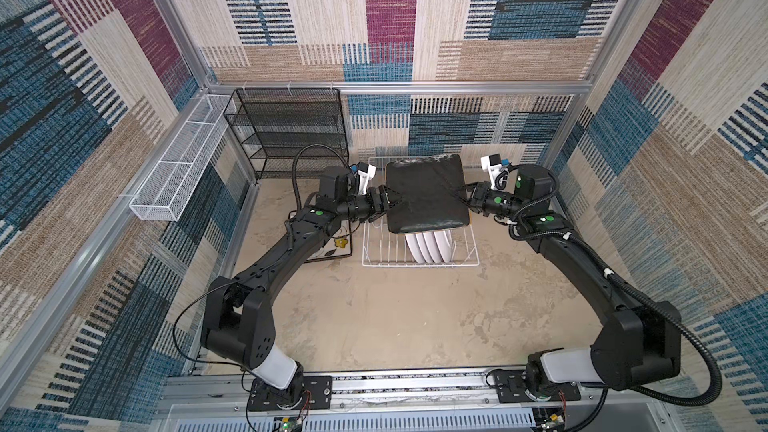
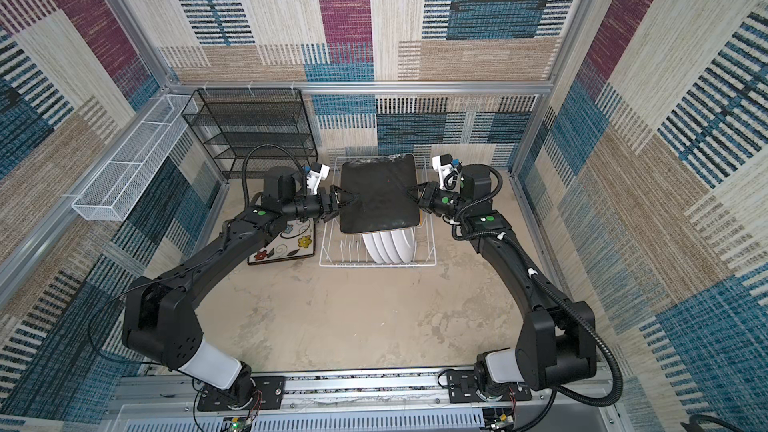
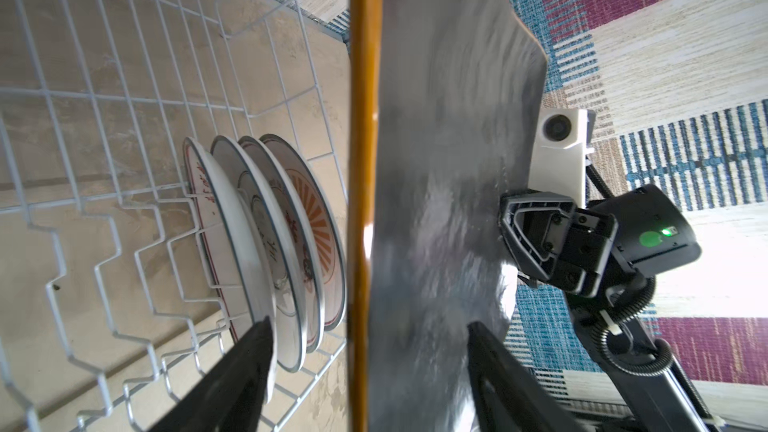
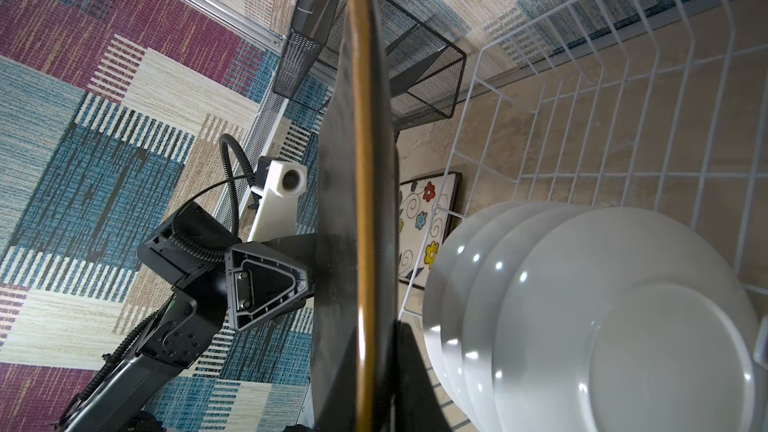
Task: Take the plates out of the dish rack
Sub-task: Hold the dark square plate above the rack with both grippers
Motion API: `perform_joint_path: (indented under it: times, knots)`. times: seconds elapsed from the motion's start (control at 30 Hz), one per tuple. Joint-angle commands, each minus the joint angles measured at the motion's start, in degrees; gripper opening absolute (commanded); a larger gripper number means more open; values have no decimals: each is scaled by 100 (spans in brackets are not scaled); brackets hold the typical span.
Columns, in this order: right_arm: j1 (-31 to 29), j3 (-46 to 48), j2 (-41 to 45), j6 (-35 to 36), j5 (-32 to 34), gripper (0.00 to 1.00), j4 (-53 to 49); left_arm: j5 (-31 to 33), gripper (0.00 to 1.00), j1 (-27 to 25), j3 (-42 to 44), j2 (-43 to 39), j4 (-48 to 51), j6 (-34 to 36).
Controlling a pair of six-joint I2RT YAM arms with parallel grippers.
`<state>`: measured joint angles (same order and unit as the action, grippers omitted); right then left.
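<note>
Handover geometry is what I am watching. In both top views the square plate [image 1: 426,197] hangs black back up over the dish rack [image 1: 386,264], above its wires, with four round plates [image 1: 428,247] standing on edge in the near slots below it, right of middle. The right gripper [image 1: 461,197] is clamped on the plate's right edge; the left gripper [image 1: 395,203] sits at its left edge, so the plate spans straight across between my two tools. A flowered plate [image 2: 286,243] lies face up on the table [image 1: 395,317] just left of the rack, partly under the left arm [image 1: 282,259]

From the left wrist I see the square plate [image 3: 359,160] edge-on, running between my left fingers [image 3: 232,380]: they stand apart on either side, one by the face and one by the back, and I cannot tell that either pad touches. The right gripper [image 3: 509,238] bites the opposite edge

From the right wrist the plate [image 4: 357,160] fills the middle, the left gripper [image 4: 309,280] at its back side and the flowered plate [image 4: 424,218] beyond it on the table

My read: the set-down spot lies to the left, the left arm is nearer, so its jaws must close before the right lets go
</note>
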<state>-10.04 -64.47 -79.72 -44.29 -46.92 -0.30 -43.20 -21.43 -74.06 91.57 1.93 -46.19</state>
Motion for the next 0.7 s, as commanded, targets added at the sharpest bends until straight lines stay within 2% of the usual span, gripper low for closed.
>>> perform_joint_path:
  times: [0.0, 0.2, 0.4, 0.67]
  knots:
    - [2, -48, -55, -238, -449, 0, 970, -494, 67, -10, -138, 101, -281, -164]
    - [5, 50, -124, -363, -586, 0, 1195, -718, 51, -16, -138, 120, -398, -206]
    - [3, 94, -215, -433, -828, 0, 1313, -924, 40, -45, -135, 122, -458, -256]
    - [3, 212, -241, -508, -854, 0, 1434, -1074, 16, -50, -72, 115, -693, -446]
